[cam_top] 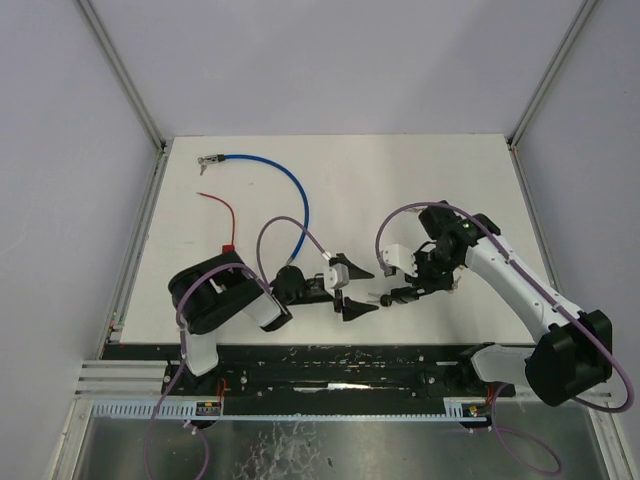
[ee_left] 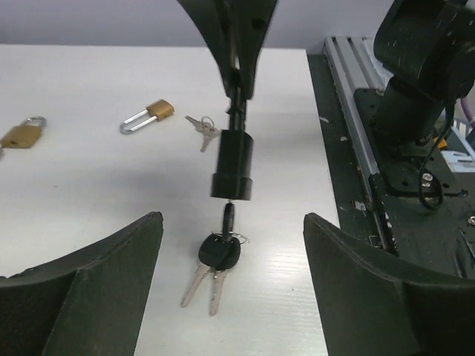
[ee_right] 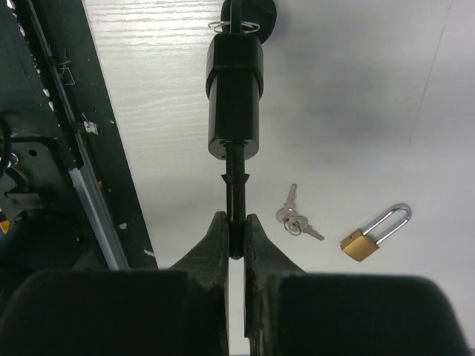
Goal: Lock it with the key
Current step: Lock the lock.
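Note:
A black cylinder lock (ee_right: 234, 96) hangs by its thin stem from my right gripper (ee_right: 235, 236), which is shut on the stem. In the left wrist view the lock (ee_left: 231, 165) is just above the table, with a black-headed key (ee_left: 228, 220) in its lower end. A black key fob with two more keys (ee_left: 217, 256) hangs below it. My left gripper (ee_left: 234, 297) is open, with its fingers on either side of the key bunch and not touching it. In the top view the two grippers face each other, the left (cam_top: 360, 290) and the right (cam_top: 388, 297).
A brass padlock (ee_right: 371, 236) and a small pair of keys (ee_right: 295, 216) lie beside the lock, and a second brass padlock (ee_left: 22, 133) lies further off. A blue cable (cam_top: 290, 190) and a red wire (cam_top: 222, 210) lie at the back left. The black rail (ee_left: 386, 185) runs along the near edge.

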`<state>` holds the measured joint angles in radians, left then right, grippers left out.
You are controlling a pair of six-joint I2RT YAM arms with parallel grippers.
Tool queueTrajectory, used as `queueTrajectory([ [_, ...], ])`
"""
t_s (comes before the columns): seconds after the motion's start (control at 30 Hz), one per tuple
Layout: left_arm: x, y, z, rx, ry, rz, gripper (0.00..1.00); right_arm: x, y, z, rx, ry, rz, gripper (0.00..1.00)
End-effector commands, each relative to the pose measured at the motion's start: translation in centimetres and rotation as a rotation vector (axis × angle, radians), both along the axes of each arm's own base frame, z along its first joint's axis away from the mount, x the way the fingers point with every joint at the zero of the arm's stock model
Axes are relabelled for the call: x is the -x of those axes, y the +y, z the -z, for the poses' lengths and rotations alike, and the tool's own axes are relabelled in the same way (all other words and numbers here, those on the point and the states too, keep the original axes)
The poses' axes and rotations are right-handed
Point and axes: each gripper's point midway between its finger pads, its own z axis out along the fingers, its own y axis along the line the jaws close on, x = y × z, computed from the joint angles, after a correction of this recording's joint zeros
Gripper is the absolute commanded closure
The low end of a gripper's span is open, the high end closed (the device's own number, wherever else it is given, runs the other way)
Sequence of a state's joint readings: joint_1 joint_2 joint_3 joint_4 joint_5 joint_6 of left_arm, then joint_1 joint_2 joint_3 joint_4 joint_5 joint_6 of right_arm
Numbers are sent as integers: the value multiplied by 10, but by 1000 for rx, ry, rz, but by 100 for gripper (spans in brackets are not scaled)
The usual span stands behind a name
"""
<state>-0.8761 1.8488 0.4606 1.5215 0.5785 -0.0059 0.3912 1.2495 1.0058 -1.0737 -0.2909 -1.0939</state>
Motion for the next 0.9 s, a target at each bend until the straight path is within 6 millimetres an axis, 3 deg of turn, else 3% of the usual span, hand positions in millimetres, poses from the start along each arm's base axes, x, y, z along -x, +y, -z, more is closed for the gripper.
queueTrajectory([
  [0.0,6,-23,-4,39,-103,-21,24,-5,3,-16,90,-15,4,100],
  [0.27,-10,-41,18,13,-102,-85,26,-5,14,-3,155,24,6,100],
  [0.5,-8,-50,37,-7,-52,-49,32,-4,27,2,118,55,2,100],
  [0.7,-5,-56,41,-5,-33,-13,44,-3,36,5,83,75,-6,100],
  [0.87,-5,-57,49,-20,-33,-16,44,-5,41,1,55,66,-6,100],
])
